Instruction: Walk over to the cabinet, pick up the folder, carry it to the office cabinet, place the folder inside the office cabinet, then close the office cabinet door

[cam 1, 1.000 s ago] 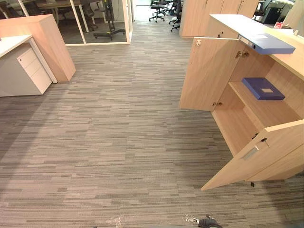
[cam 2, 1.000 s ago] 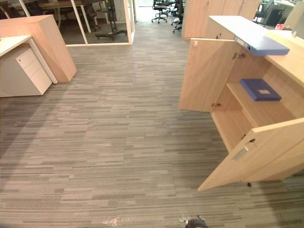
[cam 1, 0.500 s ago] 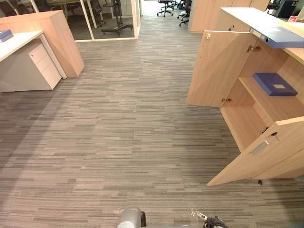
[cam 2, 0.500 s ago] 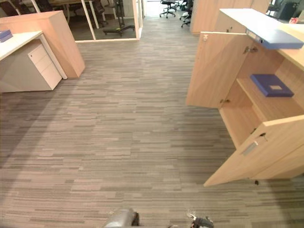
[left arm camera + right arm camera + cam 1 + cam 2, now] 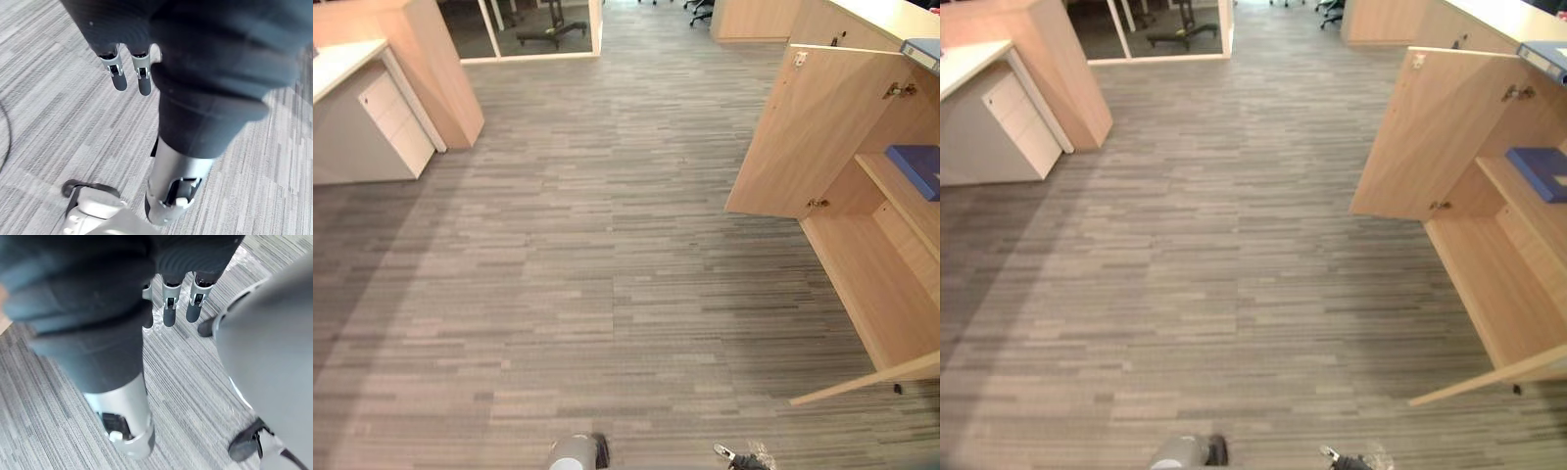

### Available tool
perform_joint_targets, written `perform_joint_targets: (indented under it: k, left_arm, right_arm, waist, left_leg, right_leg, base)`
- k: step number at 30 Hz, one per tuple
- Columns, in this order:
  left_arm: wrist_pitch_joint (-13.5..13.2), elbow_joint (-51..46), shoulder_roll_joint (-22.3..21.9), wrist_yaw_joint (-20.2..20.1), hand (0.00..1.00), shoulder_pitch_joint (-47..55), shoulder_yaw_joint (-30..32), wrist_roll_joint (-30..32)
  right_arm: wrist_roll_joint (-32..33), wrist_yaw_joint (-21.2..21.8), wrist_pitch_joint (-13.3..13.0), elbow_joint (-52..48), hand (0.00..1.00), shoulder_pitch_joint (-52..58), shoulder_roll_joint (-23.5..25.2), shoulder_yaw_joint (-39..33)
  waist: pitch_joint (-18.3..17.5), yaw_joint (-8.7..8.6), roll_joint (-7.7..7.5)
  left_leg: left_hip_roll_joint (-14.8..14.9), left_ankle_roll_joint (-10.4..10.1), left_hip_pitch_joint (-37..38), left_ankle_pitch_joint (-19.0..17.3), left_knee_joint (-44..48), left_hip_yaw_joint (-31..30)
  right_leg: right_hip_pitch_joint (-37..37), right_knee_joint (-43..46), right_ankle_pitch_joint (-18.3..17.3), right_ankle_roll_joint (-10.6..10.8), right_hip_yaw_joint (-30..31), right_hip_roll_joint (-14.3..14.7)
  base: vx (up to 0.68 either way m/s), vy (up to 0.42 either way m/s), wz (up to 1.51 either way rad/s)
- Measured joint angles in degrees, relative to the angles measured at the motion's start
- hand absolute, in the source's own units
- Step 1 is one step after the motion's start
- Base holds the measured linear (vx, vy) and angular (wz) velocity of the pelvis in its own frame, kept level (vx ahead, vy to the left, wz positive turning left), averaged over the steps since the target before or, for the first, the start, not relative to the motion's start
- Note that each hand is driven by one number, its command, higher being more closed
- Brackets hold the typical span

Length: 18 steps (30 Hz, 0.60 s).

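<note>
A flat blue rectangular folder [image 5: 918, 168] lies on the shelf [image 5: 904, 202] inside the light wooden office cabinet [image 5: 873, 284], its far door [image 5: 803, 132] and near door [image 5: 867, 382] swung open.
</note>
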Motion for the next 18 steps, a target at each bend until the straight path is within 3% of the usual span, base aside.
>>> perform_joint_targets:
  k: [1, 3, 4, 5, 6, 7, 9, 10, 13, 14, 15, 16, 18]
  left_arm:
    - [0.00, -0.04, -0.03, 0.10, 0.00, 0.13, -0.02, 0.24]
    - [-0.04, -0.05, -0.20, 0.24, 0.00, 0.70, -0.60, 0.23]
    - [-0.12, -0.15, -0.03, 0.10, 0.00, 0.20, -0.97, 0.03]
    - [-0.14, -0.19, 0.25, -0.11, 0.00, -0.17, -1.58, 0.03]
    - [-0.13, -0.18, 0.47, -0.22, 0.00, -0.36, -2.00, 0.02]
    - [0.27, 0.61, 1.55, -0.35, 0.00, -1.47, -3.77, 0.66]
    - [0.66, 1.23, 2.48, -0.34, 0.00, -3.30, -5.97, 1.92]
    - [0.71, 1.49, 2.73, -0.32, 0.00, -5.14, -7.24, 2.31]
    - [0.72, 1.47, 2.93, -0.27, 0.00, -5.76, -7.63, 2.38]
    - [0.68, 1.28, 3.77, -0.22, 0.00, -5.64, -7.86, 2.84]
    - [0.72, 1.13, 4.97, -0.22, 0.00, -5.71, -7.90, 3.26]
    - [0.99, 2.20, 4.12, -0.09, 0.00, -6.30, -8.01, 4.09]
    - [1.16, 2.20, 3.95, -0.16, 0.00, -6.38, -7.74, 5.96]
  right_arm:
    - [-0.18, 0.02, -0.41, 0.01, 0.00, -0.02, -0.01, 0.04]
    - [-0.21, 0.08, -0.66, -0.87, 0.00, 0.09, -1.73, 0.35]
    - [-0.22, 0.03, -0.94, -2.38, 0.00, -0.31, -2.18, 0.61]
    - [-0.21, -0.01, -0.74, -2.64, 0.00, -0.96, -2.56, 1.12]
    - [-0.20, -0.01, -0.65, -2.55, 0.00, -1.03, -2.62, 1.61]
    - [-0.27, -0.05, -0.71, -2.61, 0.00, -2.01, -2.55, 4.19]
    - [-0.48, 0.02, -0.72, -3.06, 0.00, -3.68, -2.39, 5.48]
    - [-1.13, 0.09, -0.66, -3.71, 0.00, -5.13, -2.24, 5.90]
    - [-1.99, 0.14, -1.13, -5.60, 0.00, -5.75, -0.92, 8.19]
    - [-2.05, 0.09, -1.22, -5.87, 0.00, -5.62, -0.36, 9.70]
    - [-2.03, 0.12, -1.17, -5.74, 0.00, -4.97, 0.32, 10.23]
    - [-2.06, 0.15, -1.17, -5.51, 0.00, -4.91, -0.12, 10.20]
    - [-2.03, 0.13, -1.43, -5.37, 0.00, -4.33, 0.12, 9.67]
  waist:
    - [-0.25, 0.09, 0.08]
    - [-2.07, -0.30, 0.85]
    - [-2.14, -1.46, 1.19]
    - [-1.84, -1.73, 1.13]
    - [-1.93, -1.84, 1.33]
    - [-1.51, -1.96, 1.24]
    - [0.94, -2.20, 1.47]
    - [3.93, -2.36, 1.82]
    - [5.29, -2.51, 1.73]
    - [5.11, -2.54, 0.16]
    - [5.28, -2.59, -2.04]
    - [5.33, -1.91, -0.75]
    - [4.83, -2.69, -0.05]
  left_leg:
    - [-1.21, 0.06, 1.96, -0.04, -1.30, -0.33]
    - [-3.42, 1.02, 6.78, -0.47, -5.93, -0.94]
    - [-4.10, 2.34, 9.18, -0.73, -8.14, -1.03]
    - [-4.04, 2.40, 11.97, -0.69, -9.95, -1.55]
    - [-3.76, 2.39, 13.02, -0.69, -10.65, -1.77]
    - [-3.22, 2.39, 14.25, -0.69, -11.80, -2.68]
    - [-2.49, 2.34, 15.58, -0.71, -12.07, -2.91]
    - [-1.24, 1.83, 17.66, -0.99, -12.03, -3.18]
    - [0.32, 0.48, 19.86, -1.78, -13.29, -2.85]
    - [-0.29, -0.24, 21.08, -2.16, -15.10, -2.93]
    - [-1.86, -0.95, 22.41, -2.52, -16.02, -3.70]
    - [-0.69, -1.68, 23.23, -2.88, -16.81, -3.81]
    - [1.77, -2.07, 23.11, -2.60, -16.09, -3.80]
  right_leg:
    - [-1.04, 3.46, 0.48, -0.65, 0.12, -1.30]
    - [-7.14, 17.36, 2.99, -5.30, -2.17, -5.10]
    - [-11.50, 32.50, 2.30, -9.85, -7.21, -8.34]
    - [-13.59, 41.71, 2.07, -11.12, -13.78, -9.95]
    - [-14.13, 44.23, 1.20, -10.85, -16.92, -9.99]
    - [-16.78, 46.45, -4.52, -8.95, -21.74, -8.37]
    - [-19.09, 43.46, -9.03, -8.05, -23.94, -5.07]
    - [-20.38, 38.24, -10.98, -8.52, -25.97, -1.46]
    - [-24.74, 27.05, -10.42, -8.79, -28.58, 4.14]
    - [-25.63, 18.60, -5.86, -9.65, -29.57, 6.43]
    - [-25.89, 13.97, -1.94, -16.03, -29.93, 6.79]
    - [-25.84, 14.33, -2.12, -17.60, -30.06, 8.45]
    - [-25.74, 13.20, -5.30, -16.22, -29.67, 11.50]
  base:
    - [0.36, 0.261, -0.55]
    - [0.29, 0.218, -0.28]
    - [0.28, 0.180, 0.15]
    - [0.26, 0.152, 0.19]
    - [0.29, 0.098, 0.10]
    - [0.28, 0.012, 0.07]
    - [0.26, -0.075, 0.07]
    - [0.17, -0.119, -0.02]
    - [0.13, -0.145, -0.01]
    - [0.17, -0.212, 0.08]
    - [0.26, -0.258, -0.08]
    - [0.26, -0.232, -0.29]
    - [0.27, -0.271, -0.40]
